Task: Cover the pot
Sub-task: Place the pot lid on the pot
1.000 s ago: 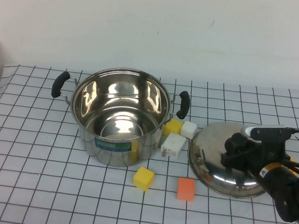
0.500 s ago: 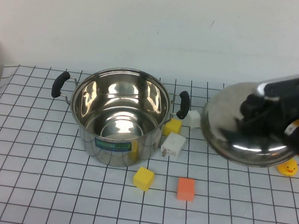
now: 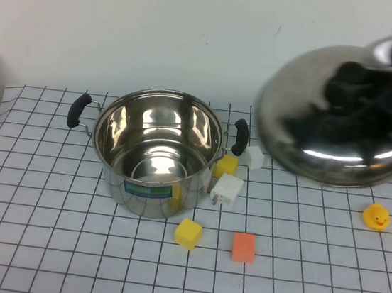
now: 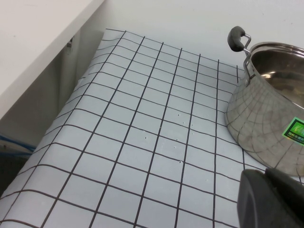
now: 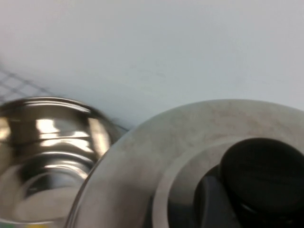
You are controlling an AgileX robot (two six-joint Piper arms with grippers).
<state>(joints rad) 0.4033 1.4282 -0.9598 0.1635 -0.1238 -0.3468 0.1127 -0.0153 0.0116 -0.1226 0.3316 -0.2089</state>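
Observation:
The shiny steel pot (image 3: pixel 156 152) stands open on the gridded cloth, with two black side handles and a blue-green label on its front. It also shows in the left wrist view (image 4: pixel 270 123) and the right wrist view (image 5: pixel 47 142). My right gripper (image 3: pixel 363 92) is shut on the black knob (image 5: pixel 261 175) of the domed steel lid (image 3: pixel 331 127) and holds it high in the air, right of the pot. My left gripper (image 4: pixel 273 202) is in the air, out of the high view, with its fingers together and nothing in it.
Two yellow blocks (image 3: pixel 188 233) (image 3: pixel 226 166), an orange block (image 3: pixel 244 247), a white cube (image 3: pixel 253 156) and a white plug adapter (image 3: pixel 226 190) lie right of the pot. A yellow rubber duck (image 3: pixel 376 216) sits at the right. A white cabinet (image 4: pixel 33 42) stands at the left edge.
My right gripper has lifted the lid off the cloth, up and slightly right, uncovering the rubber duck. The pot and blocks have not moved, but the white cube has shifted slightly back.

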